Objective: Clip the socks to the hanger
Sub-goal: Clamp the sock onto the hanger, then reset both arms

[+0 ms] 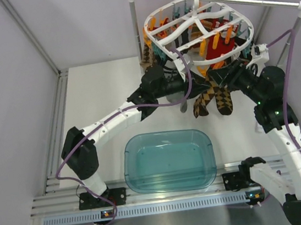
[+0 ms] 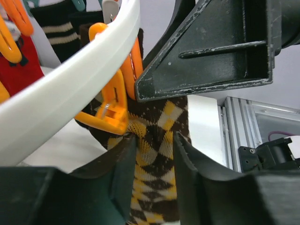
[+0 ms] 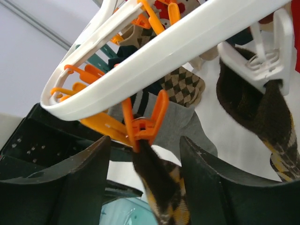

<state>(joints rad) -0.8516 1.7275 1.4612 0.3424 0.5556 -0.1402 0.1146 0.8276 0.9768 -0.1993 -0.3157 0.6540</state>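
Below the six o'clock rim of the hanger [image 1: 210, 60], both socks [image 1: 212, 100] hang clipped, so we judge the task nearly done; our left gripper [image 2: 154, 140] brackets one sock, pinching or not we cannot tell; our right gripper [image 3: 145, 143] is spread wide, holding nothing; only backing away remains.

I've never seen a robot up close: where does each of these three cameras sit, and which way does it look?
Top view: above and behind the arms, looking down on the hanger, checked socks and teal tub; left arm and right arm both show.
Left wrist: on the left arm, looking along its own fingers at a checked sock under an orange clip; the right arm shows above.
Right wrist: on the right arm, looking roughly level past its own fingers at an orange clip.
Shared: all three show hanger and checked socks.
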